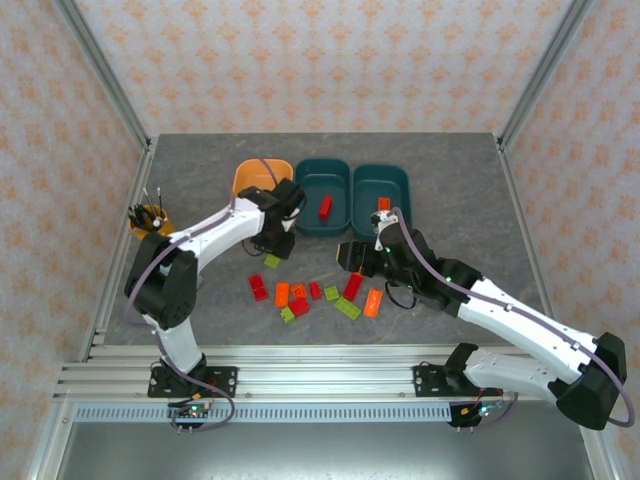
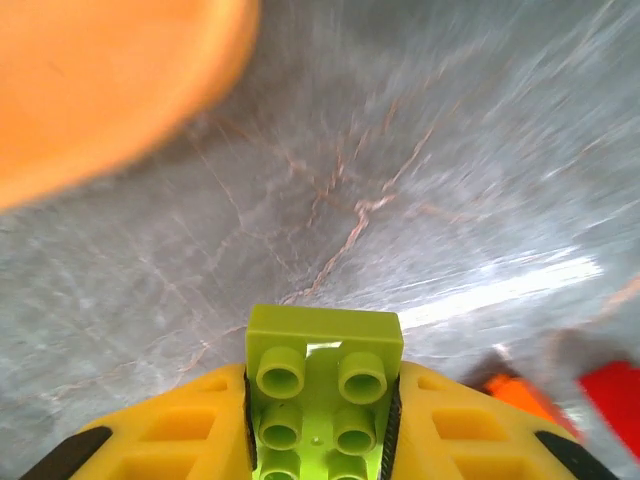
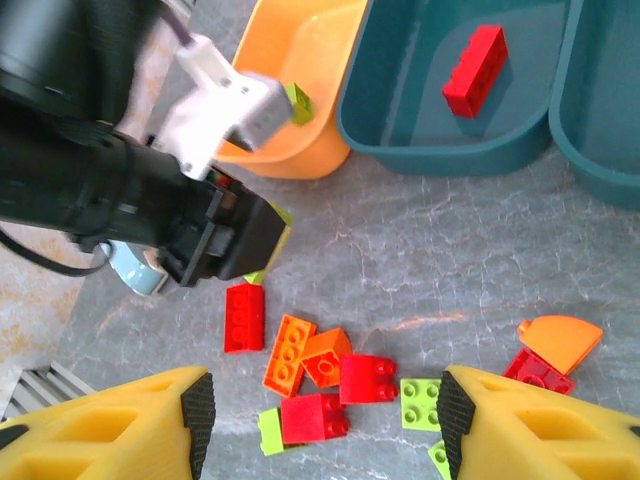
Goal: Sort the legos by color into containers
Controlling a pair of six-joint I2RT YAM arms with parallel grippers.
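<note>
Left wrist: lime brick (image 2: 322, 345) in left pincer (image 2: 322, 440).

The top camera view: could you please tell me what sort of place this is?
Probably a robot lab test cell, not a home: left arm and right arm bolted to a metal rail, metal frame posts holding patterned backdrop walls, and a grey table set with trays and toy bricks.

The top camera looks down on the whole table (image 1: 200, 170). The left wrist camera sits very close to it, the right wrist camera higher. All see the orange tray (image 3: 310, 45).
</note>
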